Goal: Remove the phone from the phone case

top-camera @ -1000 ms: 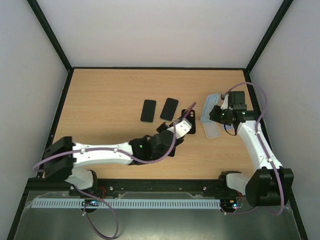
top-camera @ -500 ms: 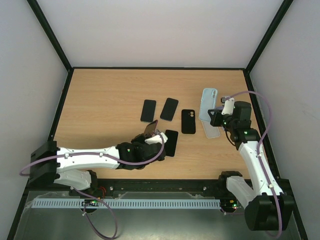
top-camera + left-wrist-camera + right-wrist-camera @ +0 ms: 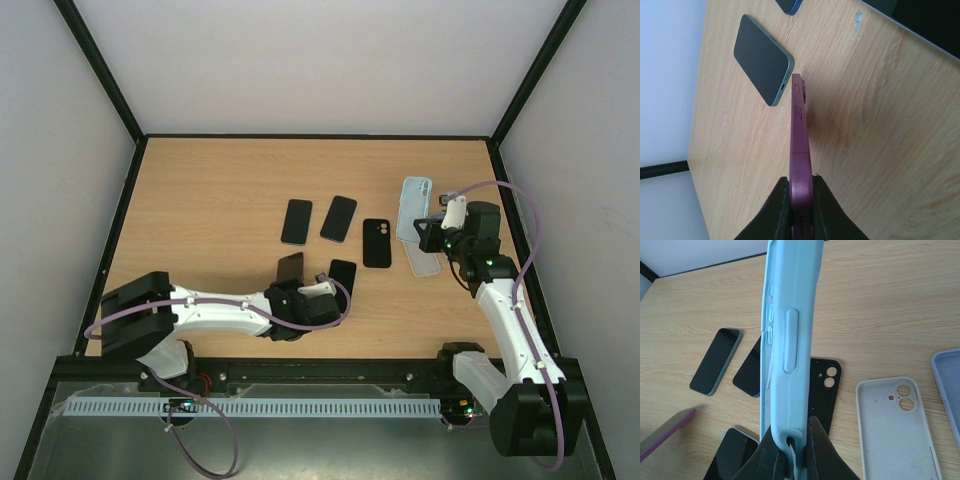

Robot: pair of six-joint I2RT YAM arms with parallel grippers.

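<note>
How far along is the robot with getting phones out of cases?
Done: several dark phones lie bare on the table, plus an empty pale case. In hand: the left end effector clamps a purple phone, the right end effector a blue case. Left: emptying the blue case, if a phone is inside; I cannot tell.

white arms (image 3: 215, 312), black joints (image 3: 135, 325), purple cables (image 3: 527, 215)

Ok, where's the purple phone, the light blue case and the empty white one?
purple phone (image 3: 800, 145): left wrist view, thin side edge.
light blue case (image 3: 791, 340): right wrist view, long side button.
empty white case (image 3: 895, 440): right wrist view, inside floor.
</note>
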